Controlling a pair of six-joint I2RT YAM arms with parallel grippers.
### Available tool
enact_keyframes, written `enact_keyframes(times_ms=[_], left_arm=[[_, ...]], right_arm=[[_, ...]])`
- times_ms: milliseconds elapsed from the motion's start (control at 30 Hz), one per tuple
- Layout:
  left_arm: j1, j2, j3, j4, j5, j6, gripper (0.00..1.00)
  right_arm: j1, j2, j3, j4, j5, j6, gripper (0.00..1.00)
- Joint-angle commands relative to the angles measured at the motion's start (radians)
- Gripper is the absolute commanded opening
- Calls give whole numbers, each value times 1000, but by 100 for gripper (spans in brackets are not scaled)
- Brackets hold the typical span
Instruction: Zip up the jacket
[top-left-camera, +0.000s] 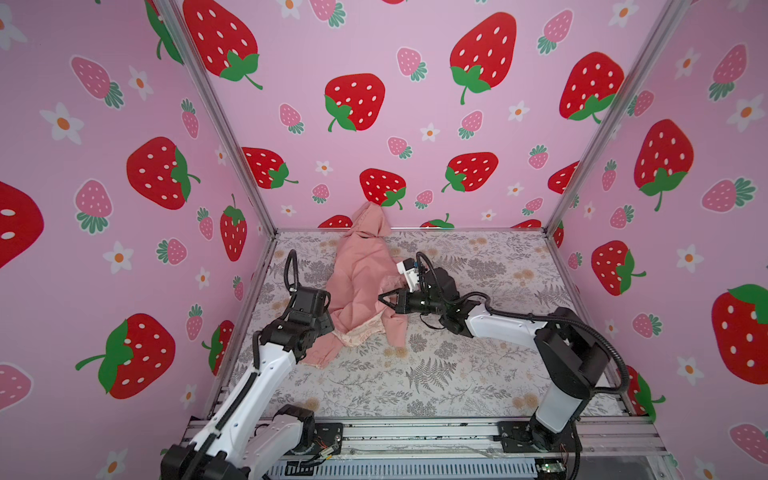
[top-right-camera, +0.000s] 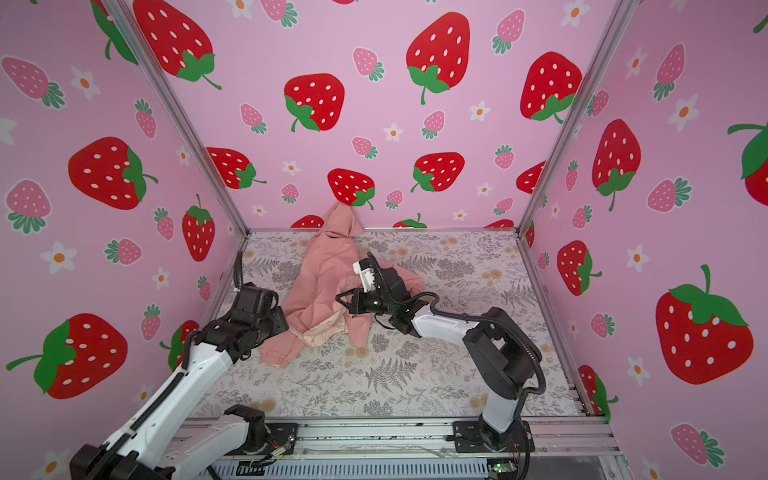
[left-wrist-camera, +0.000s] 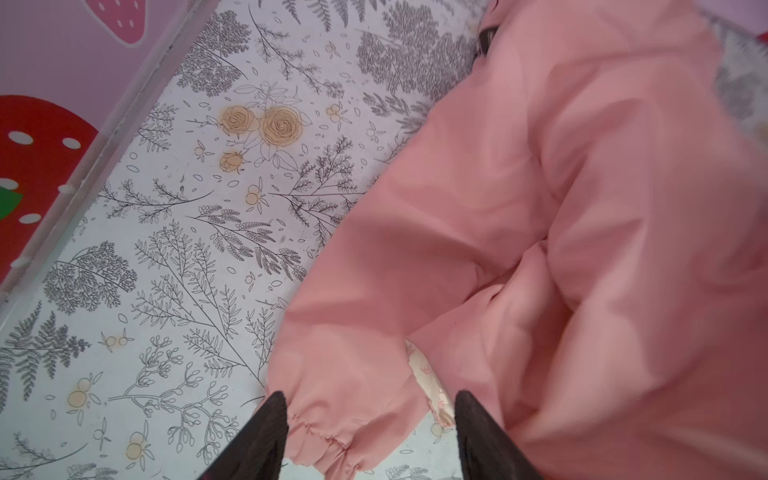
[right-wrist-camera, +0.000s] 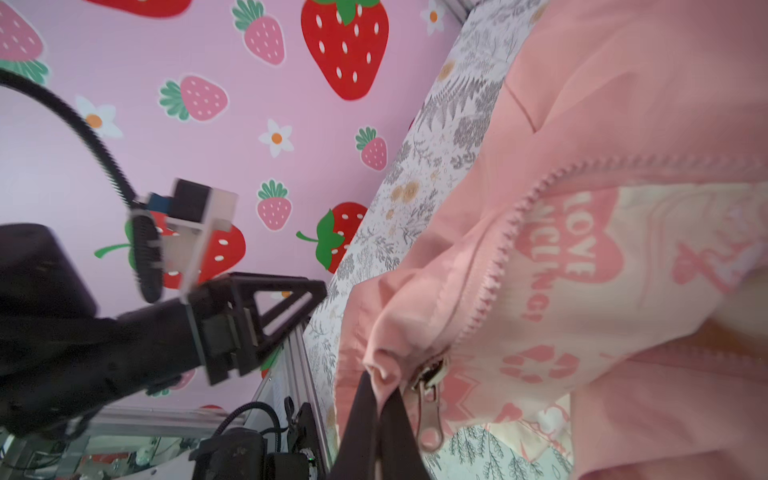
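- The jacket (top-left-camera: 361, 278) lay crumpled on the flowered surface (top-left-camera: 415, 374), left of centre and toward the back. Its hood (top-left-camera: 370, 220) was propped against the back wall (top-left-camera: 415, 104). Both top views agreed on this.
- In both top views the front was open, with cream lining (top-left-camera: 357, 334) showing at the lower hem. The zipper was too small to make out there.
- Only the right wrist view showed the zipper. The slider (right-wrist-camera: 428, 374) sat at the bottom end with its pull tab hanging. The zipper teeth (right-wrist-camera: 498, 257) ran up one loose edge, with printed lining exposed beside them. The jacket was unzipped.
- In the right wrist view, the right claw (right-wrist-camera: 382, 399) had its fingers pressed together on a fold of pink hem fabric, just beside the slider.
- In a top view the right claw (top-left-camera: 386, 297) reached in from the right to the jacket's front edge. The grip was not readable there.
- In the left wrist view, the left claw (left-wrist-camera: 370, 395) had its fingers well apart, with a sleeve's gathered cuff (left-wrist-camera: 316, 432) between them. One finger was at the cuff's edge and the other was clear of it. Nothing was clamped.
- In both top views the left claw's fingers were hidden under its own wrist.
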Motion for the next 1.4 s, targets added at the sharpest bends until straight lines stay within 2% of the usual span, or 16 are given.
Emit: enact_keyframes(times_ms=[0, 133, 267, 300, 433, 500, 567, 633, 733, 800, 1000, 1233, 1300, 1333, 1367], left_arm=[[27, -58, 30, -45, 57, -54, 69], [53, -50, 70, -47, 96, -28, 75], [84, 21, 79, 40, 245, -5, 78], [84, 47, 84, 59, 276, -4, 78], [84, 192, 124, 132, 419, 6, 79], [82, 258, 142, 157, 468, 10, 80], [78, 313, 146, 196, 502, 7, 80], [65, 361, 153, 222, 531, 10, 80], [25, 428, 175, 232, 541, 34, 80], [-5, 467, 187, 235, 538, 51, 80], [-73, 572, 231, 226, 496, 103, 79], [-87, 703, 263, 232, 495, 130, 75], [-91, 726, 273, 232, 490, 134, 71], [-91, 734, 279, 234, 492, 135, 67], [-91, 743, 284, 235, 495, 137, 57]], right_arm=[[61, 82, 27, 58, -28, 35, 0], [133, 149, 43, 94, -44, 52, 0], [164, 166, 45, 83, -69, 38, 1], [163, 157, 41, 68, -67, 28, 6], [144, 49, -8, -77, 3, -69, 44], [123, -26, -40, -152, 49, -116, 59], [95, -109, -77, -228, 107, -154, 68], [62, -180, -122, -278, 159, -171, 72], [3, -251, -186, -325, 221, -177, 72], [-24, -246, -205, -341, 237, -181, 72], [-26, -101, -129, -395, 239, -215, 73], [-21, 89, -9, -375, 189, -217, 75], [-21, 122, 17, -374, 188, -215, 71], [-22, 133, 26, -374, 195, -212, 66], [-25, 139, 33, -376, 200, -208, 58]])
